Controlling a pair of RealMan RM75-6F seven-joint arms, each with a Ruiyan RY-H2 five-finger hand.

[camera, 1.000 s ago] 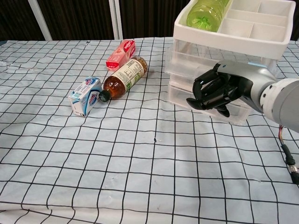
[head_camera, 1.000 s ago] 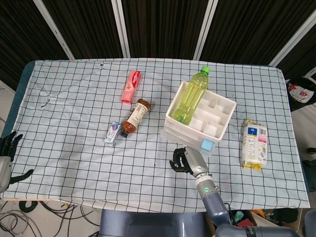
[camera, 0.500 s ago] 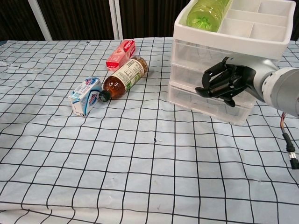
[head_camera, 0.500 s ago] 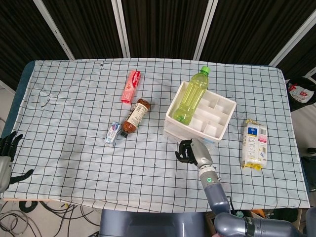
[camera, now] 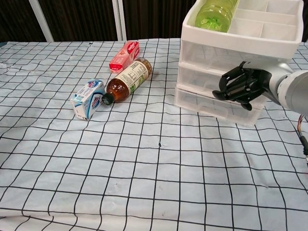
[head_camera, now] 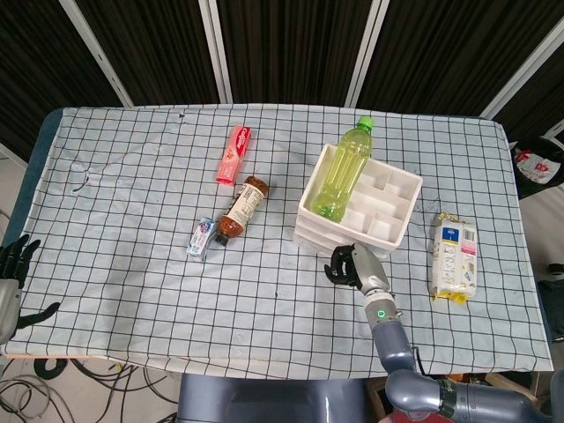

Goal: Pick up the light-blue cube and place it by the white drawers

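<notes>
The white drawers [head_camera: 359, 207] stand right of the table's middle, with a green bottle [head_camera: 339, 173] lying in the top tray. My right hand [head_camera: 357, 267] is against the drawers' near face [camera: 211, 72], its dark fingers [camera: 236, 85] curled inward. No part of the light-blue cube shows in either view; it lies inside the top drawer, which is now pushed shut. My left hand [head_camera: 12, 275] hangs off the table's far left edge, fingers apart, holding nothing.
A brown bottle [head_camera: 241, 208], a small blue-white carton [head_camera: 201, 237] and a red tube [head_camera: 233, 153] lie left of the drawers. A white-yellow packet [head_camera: 454, 258] lies to their right. The checked cloth [head_camera: 132, 264] covers the table.
My right hand has moved right and farther in, from the open cloth up against the drawers' front, pushing shut the open drawer that the cube showed in. The drawers shifted slightly. The left hand stayed still.
</notes>
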